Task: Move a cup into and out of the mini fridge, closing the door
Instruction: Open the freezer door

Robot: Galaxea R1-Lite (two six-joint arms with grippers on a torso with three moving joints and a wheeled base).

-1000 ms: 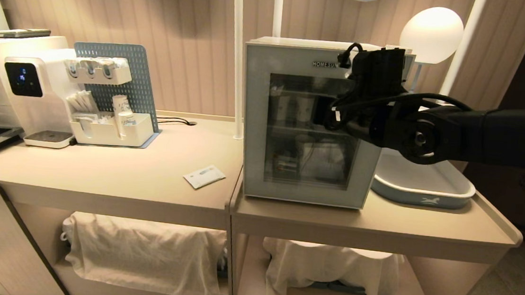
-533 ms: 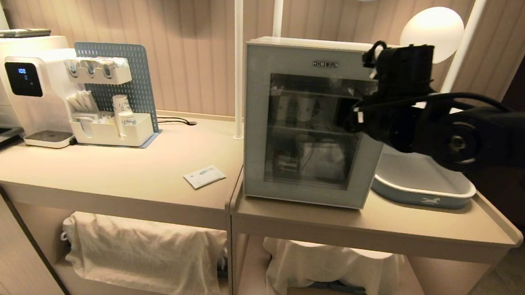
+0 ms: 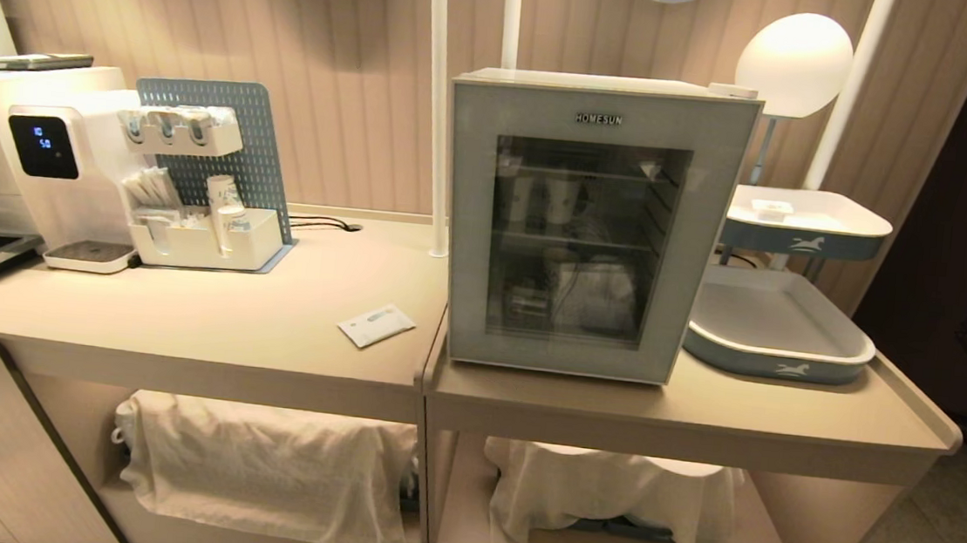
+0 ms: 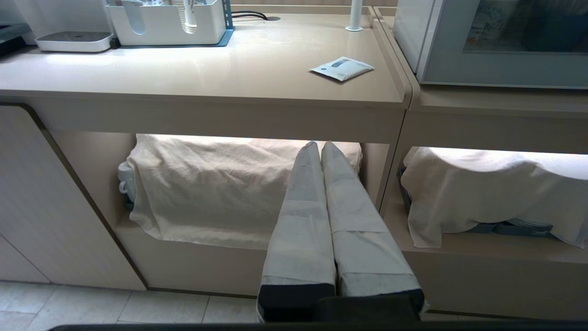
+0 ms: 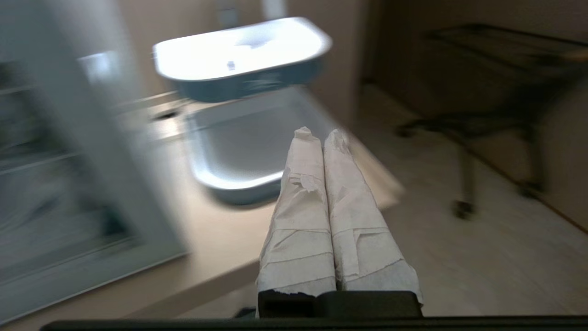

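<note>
Head view: mini fridge (image 3: 592, 228) upright, door (image 3: 578, 240) shut, facing forward; both end effectors closed, empty.

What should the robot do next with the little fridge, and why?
Probably nothing more than resting its right gripper at its side. The door sits flat and shut on the mini fridge, and both the right gripper and the left gripper are shut and empty. No small cup with an orange picture can be made out outside the fridge, so the job looks finished.
</note>
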